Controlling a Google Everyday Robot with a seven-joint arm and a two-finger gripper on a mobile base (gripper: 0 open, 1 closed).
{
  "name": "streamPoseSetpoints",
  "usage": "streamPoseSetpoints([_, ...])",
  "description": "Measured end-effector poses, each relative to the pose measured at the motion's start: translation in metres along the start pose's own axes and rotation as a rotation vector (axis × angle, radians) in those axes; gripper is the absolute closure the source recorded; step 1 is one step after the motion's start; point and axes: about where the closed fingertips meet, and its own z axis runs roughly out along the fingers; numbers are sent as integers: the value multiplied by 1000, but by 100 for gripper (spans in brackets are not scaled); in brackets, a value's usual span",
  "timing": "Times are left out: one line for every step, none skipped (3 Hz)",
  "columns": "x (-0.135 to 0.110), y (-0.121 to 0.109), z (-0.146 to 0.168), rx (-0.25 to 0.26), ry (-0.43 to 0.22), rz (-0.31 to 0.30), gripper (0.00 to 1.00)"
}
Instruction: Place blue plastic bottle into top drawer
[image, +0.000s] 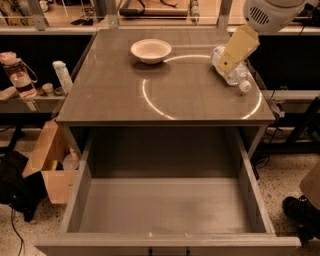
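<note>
The blue plastic bottle (231, 70) lies on its side at the right of the grey table top (115, 95), white cap pointing toward the front right. My gripper (228, 64) reaches down from the upper right. Its tan end sits right over the bottle's body and hides part of it. The top drawer (80, 200) is pulled fully out below the table's front edge, with a plain grey inside and nothing in it.
A white bowl (150, 50) stands at the back middle of the table. A pink-lidded bottle (16, 72) and a slim white bottle (62, 76) stand on a shelf at the left. A cardboard box (50, 165) sits beside the drawer's left wall.
</note>
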Motion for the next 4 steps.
streamPoseSetpoints([-8, -10, 15, 8, 9, -8, 0])
streamPoseSetpoints([-16, -29, 37, 25, 27, -4, 0])
streamPoseSetpoints([-20, -48, 57, 48, 29, -4, 0])
streamPoseSetpoints([-19, -72, 81, 63, 48, 2, 0])
